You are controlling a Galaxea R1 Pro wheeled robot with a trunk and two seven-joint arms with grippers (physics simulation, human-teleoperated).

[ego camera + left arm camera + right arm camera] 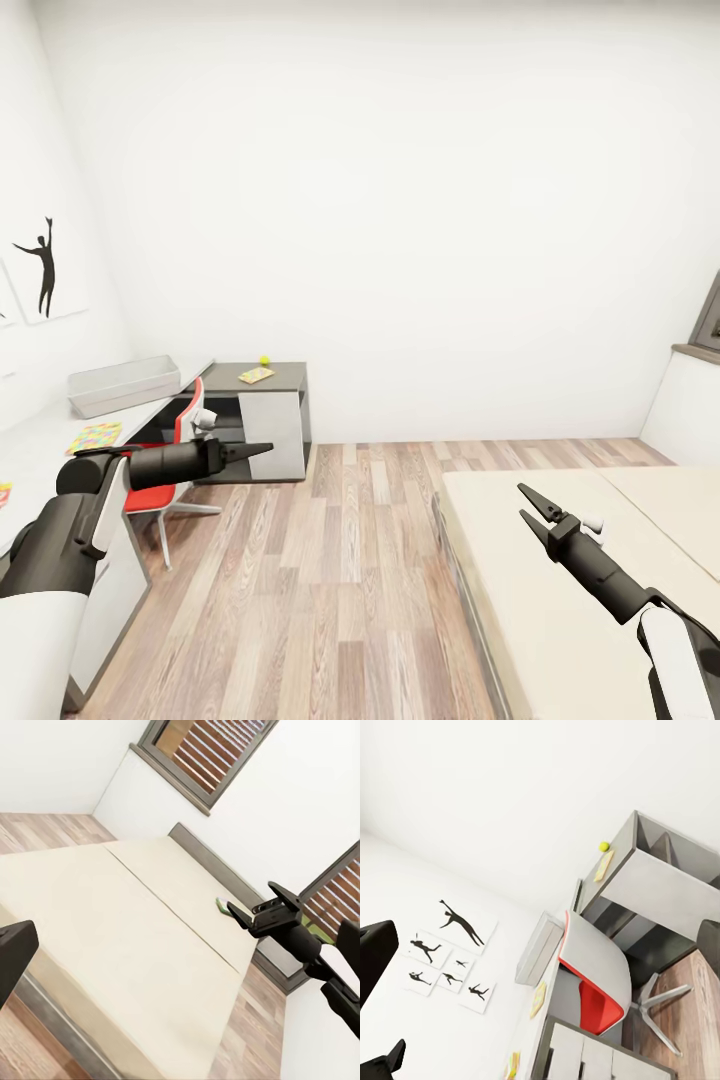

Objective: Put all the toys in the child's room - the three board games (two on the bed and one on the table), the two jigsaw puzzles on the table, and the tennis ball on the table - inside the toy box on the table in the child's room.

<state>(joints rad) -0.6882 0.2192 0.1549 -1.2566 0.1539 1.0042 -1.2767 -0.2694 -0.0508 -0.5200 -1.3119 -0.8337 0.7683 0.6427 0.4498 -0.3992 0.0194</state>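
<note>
Looks across at L-shaped table [660, 881]. Tennis ball [604, 846] on dark grey wing, just beside a flat yellow board [602, 867]. Toy box [538, 949] on light grey wing w/ white drawers, near a multicoloured jigsaw puzzle [538, 999]; another colourful flat item [512, 1064] further along. Red-and-grey chair [596, 982] tucked at desk. Black silhouette pics [450, 956] on white wall. Wood floor [701, 1005] below.

Head camera overlooks table [250, 385] and bed [560, 560]; wrist cameras face bed and table.
</note>
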